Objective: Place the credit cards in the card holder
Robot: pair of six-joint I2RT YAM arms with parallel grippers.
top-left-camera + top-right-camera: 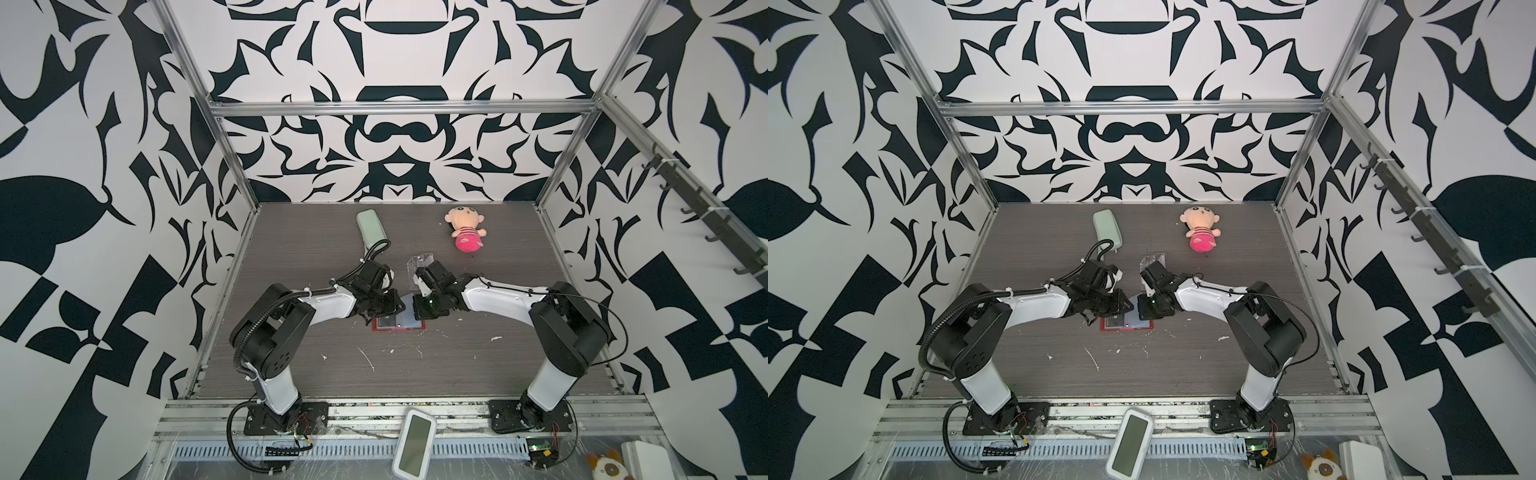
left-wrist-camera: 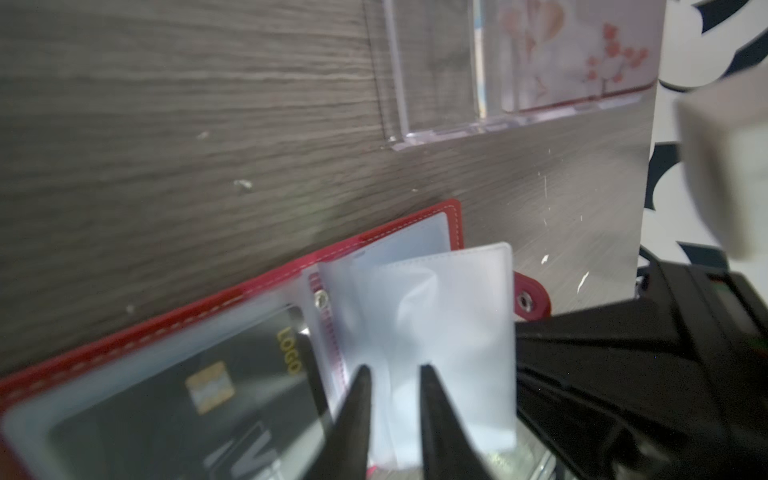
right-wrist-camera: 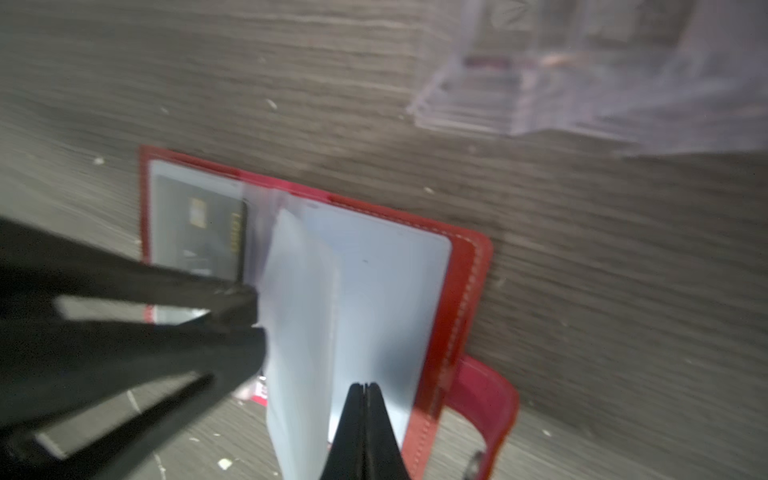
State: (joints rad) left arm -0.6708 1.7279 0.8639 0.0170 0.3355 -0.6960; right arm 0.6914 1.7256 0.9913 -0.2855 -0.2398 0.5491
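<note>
The card holder (image 1: 399, 329) lies open on the table's middle, a red wallet with clear sleeves. A black credit card (image 2: 199, 399) with a gold chip sits in its left-hand sleeve, seen too in the right wrist view (image 3: 199, 232). Several loose sleeve pages (image 2: 449, 316) stand up from the spine. My left gripper (image 2: 395, 370) is open, its fingertips on either side of the near edge of those pages. My right gripper (image 3: 363, 385) is shut with nothing between its fingers, its tip over the right-hand sleeve (image 3: 399, 291). In both top views the two grippers meet over the card holder (image 1: 1127, 328).
A clear acrylic box (image 1: 419, 266) stands just behind the wallet; in the left wrist view a pink-flowered card (image 2: 582, 54) shows in it. A pale green case (image 1: 372, 228) lies at the back left and a plush doll (image 1: 465, 232) at the back right.
</note>
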